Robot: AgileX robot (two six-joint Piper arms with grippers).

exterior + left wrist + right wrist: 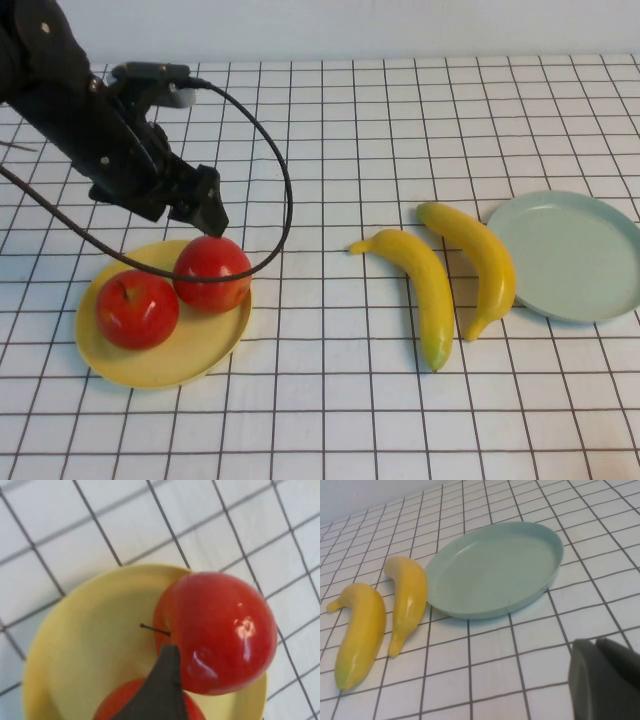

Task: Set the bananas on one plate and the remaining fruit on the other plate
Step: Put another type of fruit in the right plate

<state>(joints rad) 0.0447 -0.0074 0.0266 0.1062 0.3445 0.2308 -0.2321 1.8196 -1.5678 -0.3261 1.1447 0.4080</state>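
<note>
Two red apples (pixel 212 273) (pixel 137 308) sit side by side on the pale yellow plate (pixel 160 365) at the left. My left gripper (pixel 208 218) hovers just above the right-hand apple (pixel 217 630), open; one dark finger (pixel 162 690) shows beside that apple, the other finger is out of frame. Two yellow bananas (pixel 425 290) (pixel 480 262) lie on the table just left of the pale blue-green plate (pixel 570 255), which holds nothing. My right gripper (pixel 596 642) is shut and empty, low over the table near the blue-green plate (pixel 495 570) and the bananas (pixel 360 630) (pixel 409 600). It is outside the high view.
The white gridded table (pixel 330 150) carries only the plates and fruit. A black cable (pixel 285 190) loops from the left arm down past the yellow plate's right side.
</note>
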